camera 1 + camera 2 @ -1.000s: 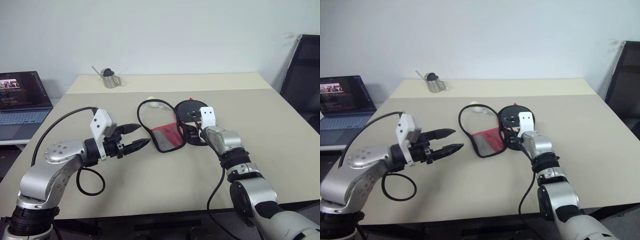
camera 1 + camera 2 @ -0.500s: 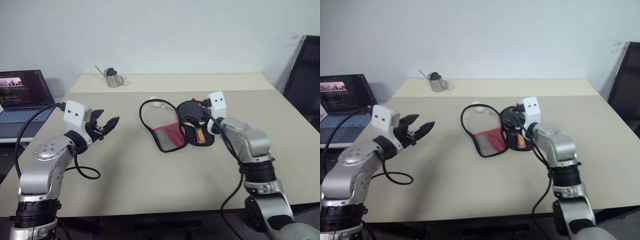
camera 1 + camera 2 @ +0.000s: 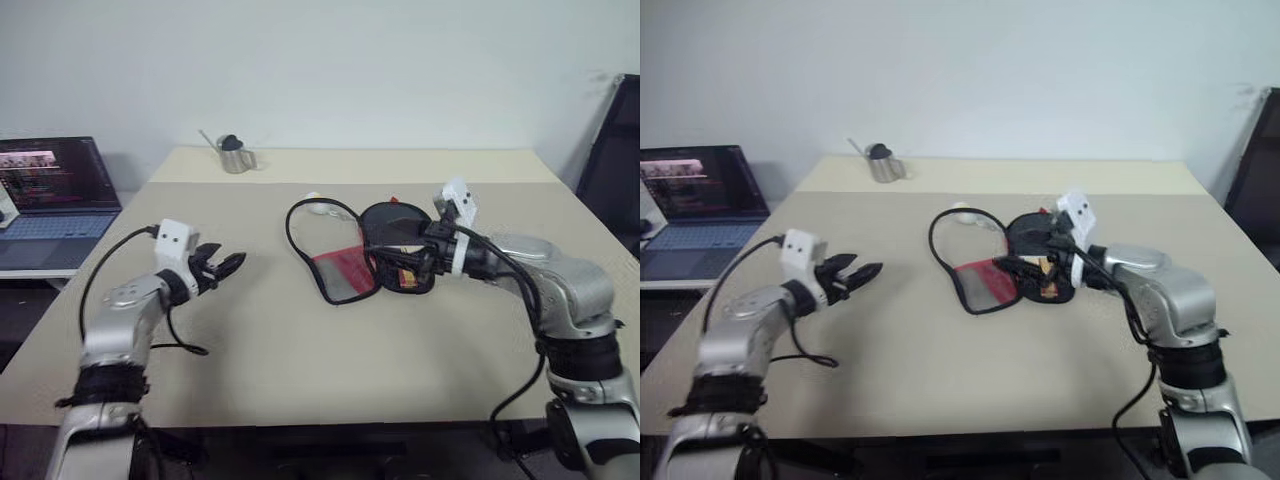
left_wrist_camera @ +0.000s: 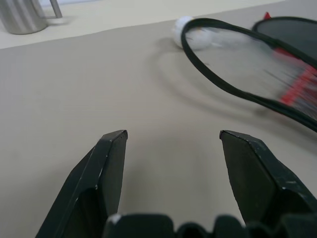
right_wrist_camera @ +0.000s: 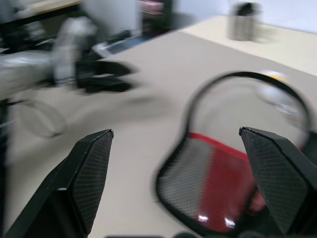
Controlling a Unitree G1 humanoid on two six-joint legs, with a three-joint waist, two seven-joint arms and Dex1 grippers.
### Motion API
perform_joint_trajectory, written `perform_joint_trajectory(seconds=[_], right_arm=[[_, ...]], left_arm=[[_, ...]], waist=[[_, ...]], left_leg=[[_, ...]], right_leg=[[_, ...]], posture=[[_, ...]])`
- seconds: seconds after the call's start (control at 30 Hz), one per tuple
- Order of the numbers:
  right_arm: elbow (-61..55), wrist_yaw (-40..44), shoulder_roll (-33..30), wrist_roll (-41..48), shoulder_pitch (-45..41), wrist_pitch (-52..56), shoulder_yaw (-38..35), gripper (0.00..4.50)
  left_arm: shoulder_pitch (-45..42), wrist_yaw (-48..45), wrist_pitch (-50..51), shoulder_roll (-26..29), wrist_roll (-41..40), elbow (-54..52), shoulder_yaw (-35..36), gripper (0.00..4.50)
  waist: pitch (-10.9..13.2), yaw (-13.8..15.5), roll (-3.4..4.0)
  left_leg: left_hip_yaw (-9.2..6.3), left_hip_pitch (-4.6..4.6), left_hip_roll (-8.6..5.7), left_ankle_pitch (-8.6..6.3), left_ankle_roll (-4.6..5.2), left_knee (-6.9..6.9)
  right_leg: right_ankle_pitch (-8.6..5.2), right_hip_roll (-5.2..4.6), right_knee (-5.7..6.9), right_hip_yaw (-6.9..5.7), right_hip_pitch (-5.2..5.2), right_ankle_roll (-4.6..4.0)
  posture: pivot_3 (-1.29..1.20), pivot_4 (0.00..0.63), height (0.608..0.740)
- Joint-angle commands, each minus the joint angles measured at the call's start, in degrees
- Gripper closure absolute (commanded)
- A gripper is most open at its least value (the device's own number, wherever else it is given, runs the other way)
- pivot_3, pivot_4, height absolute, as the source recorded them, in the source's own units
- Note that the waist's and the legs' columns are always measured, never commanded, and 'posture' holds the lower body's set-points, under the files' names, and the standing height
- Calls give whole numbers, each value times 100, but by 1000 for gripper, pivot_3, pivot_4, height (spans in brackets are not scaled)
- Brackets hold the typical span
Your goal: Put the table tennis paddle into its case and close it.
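Paddle lies mid-surface, partly in the unzipped case, whose flap lies spread wide. Left pincer is apart and empty, well clear; right pincer is apart over the case. Remaining: full insertion, zipping.

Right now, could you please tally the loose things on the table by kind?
Table tennis paddle: 1
Case, lying open: 1
White ball: 1
Metal cup: 1
Total: 4
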Motion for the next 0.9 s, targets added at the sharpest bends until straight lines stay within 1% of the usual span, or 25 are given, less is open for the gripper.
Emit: perform_joint_trajectory(seconds=[0.03,0.13,0.27,0.37,0.67,0.9], right_arm=[[-289,178,-217,170,60,-44,-21,39],[-269,122,-252,171,79,-104,-35,39],[-278,38,-241,182,131,-147,-74,39],[-329,-12,-244,208,196,-149,-88,39],[-357,-131,-267,271,282,-154,-123,39],[-410,-250,-265,299,371,-152,-168,39]], left_arm=[[-501,-143,-528,-124,303,727,-208,1246],[-819,-237,-815,-261,498,1226,-373,1246],[-1294,-88,-1221,-485,756,2009,-489,1246],[-1566,-53,-1452,-690,893,2398,-568,1246],[-2039,109,-1945,-1216,1338,3398,-782,1246],[-2387,356,-2196,-1596,1484,4117,-746,1246]], waist=[[0,20,0],[1,18,-1],[1,28,-2],[1,30,-2],[2,43,-4],[2,60,-4]], left_leg=[[1,-3,-1,0,0,1],[1,-9,-2,0,0,1],[-8,-10,0,0,0,2],[-6,-10,-2,0,0,4],[-9,-13,-4,0,0,5],[-9,-14,-6,0,0,6]], right_leg=[[0,-1,-2,0,0,0],[1,-3,-4,0,-4,1],[1,0,2,-7,-6,1],[1,0,2,-6,-5,1],[1,-1,2,-8,-5,2],[2,-1,2,-9,-5,4]], posture=[[0,150,740],[0,150,740],[0,150,740],[0,150,740],[0,150,740],[0,150,740]])
